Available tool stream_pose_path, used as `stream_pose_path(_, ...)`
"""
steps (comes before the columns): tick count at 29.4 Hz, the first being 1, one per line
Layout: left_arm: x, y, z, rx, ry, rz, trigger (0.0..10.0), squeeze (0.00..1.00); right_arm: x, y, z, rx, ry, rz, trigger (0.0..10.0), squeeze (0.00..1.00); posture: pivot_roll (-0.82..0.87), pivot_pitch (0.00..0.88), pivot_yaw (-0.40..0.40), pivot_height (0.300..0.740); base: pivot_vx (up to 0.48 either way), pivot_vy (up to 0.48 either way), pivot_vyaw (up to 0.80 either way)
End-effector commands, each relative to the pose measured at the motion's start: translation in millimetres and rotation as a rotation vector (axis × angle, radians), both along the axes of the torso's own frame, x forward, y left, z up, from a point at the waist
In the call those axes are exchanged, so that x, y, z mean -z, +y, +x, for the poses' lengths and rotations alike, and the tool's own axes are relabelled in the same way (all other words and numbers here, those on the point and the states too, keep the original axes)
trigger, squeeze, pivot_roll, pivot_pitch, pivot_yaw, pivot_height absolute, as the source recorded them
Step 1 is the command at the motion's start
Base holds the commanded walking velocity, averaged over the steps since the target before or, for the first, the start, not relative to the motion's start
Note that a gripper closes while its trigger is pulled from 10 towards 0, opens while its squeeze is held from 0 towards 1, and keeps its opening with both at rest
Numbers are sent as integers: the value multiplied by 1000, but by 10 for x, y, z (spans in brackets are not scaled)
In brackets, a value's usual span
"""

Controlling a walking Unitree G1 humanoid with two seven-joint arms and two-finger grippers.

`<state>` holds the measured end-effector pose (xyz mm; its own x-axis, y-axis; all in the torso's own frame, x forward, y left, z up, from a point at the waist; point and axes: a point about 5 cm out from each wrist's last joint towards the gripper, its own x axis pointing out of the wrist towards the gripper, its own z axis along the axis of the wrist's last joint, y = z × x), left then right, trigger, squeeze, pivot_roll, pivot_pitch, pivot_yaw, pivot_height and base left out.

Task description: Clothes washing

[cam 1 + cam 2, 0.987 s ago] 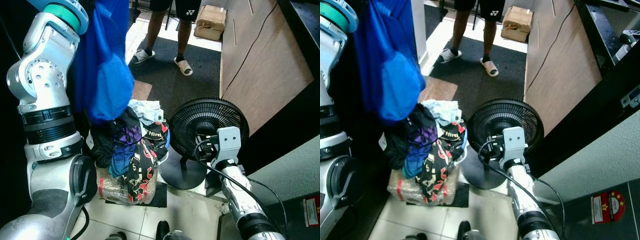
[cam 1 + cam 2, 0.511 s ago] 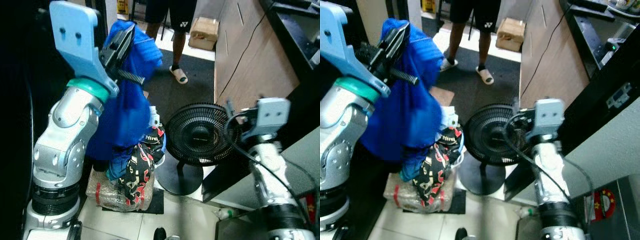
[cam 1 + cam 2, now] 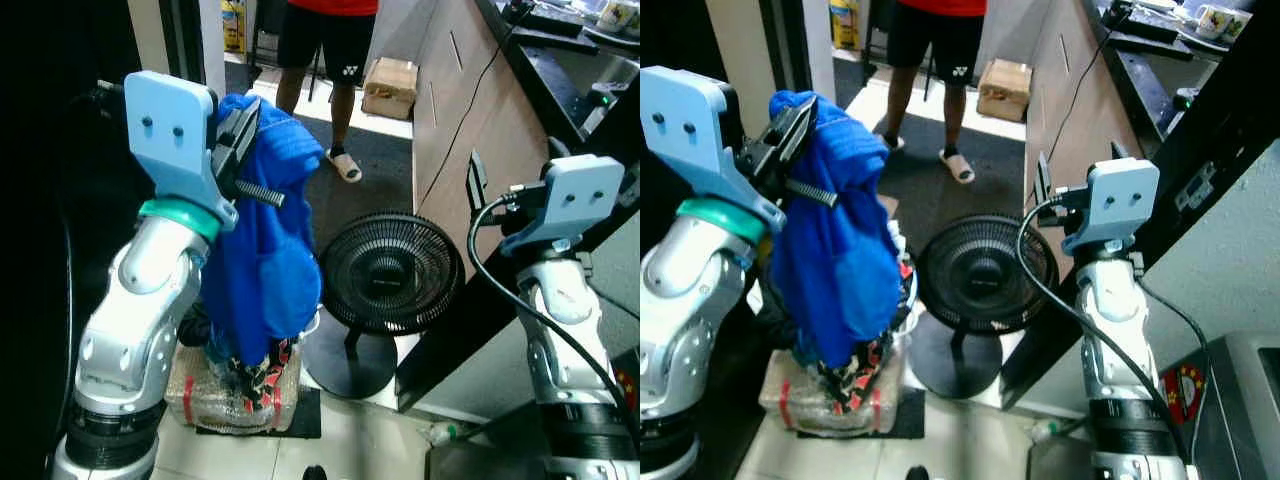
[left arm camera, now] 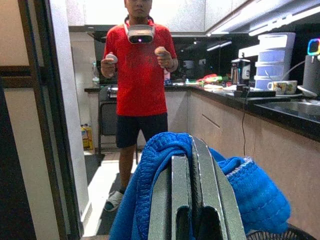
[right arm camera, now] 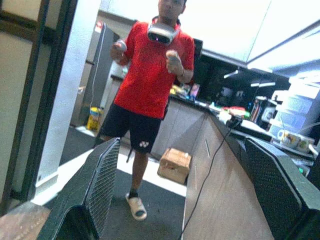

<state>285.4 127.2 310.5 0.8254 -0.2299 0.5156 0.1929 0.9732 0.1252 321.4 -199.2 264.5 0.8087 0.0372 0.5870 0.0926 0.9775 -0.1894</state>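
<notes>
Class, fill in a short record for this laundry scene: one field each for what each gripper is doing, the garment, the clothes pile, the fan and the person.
Left gripper: raised, fingers shut on the blue garment
Blue garment: hangs from the left gripper, above the pile
Right gripper: raised beside the counter, fingers open, holding nothing
Clothes pile: dark and patterned items heaped on a wrapped bundle on the floor
Fan: black, standing on the floor to the right of the pile
Person: red shirt, black shorts, stands beyond the fan with a controller in each hand
</notes>
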Motion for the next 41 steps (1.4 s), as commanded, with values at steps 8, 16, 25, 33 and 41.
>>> stream_pose_path(8,28,-48,87,-15,-13,9,10000,0,15,81,62,-21,14,41,10000,0,41,26,-44,740,0,0,0)
stream_pose_path(16,23,91,220,-41,-4,73,10000,0,46,188,30,-12,9,95,10000,0,60,1,38,740,0,0,0)
stream_pose_path(25,13,136,316,-54,-6,96,10000,0,39,239,65,-12,-4,127,10000,0,65,0,57,740,0,0,0)
stream_pose_path(33,-1,186,389,-83,-21,79,10000,0,-68,356,148,-60,-25,143,10000,0,68,0,32,740,0,0,0)
stream_pose_path(41,6,221,406,-93,-30,72,10000,0,-108,367,156,-77,-32,153,10000,0,65,0,21,740,0,0,-600)
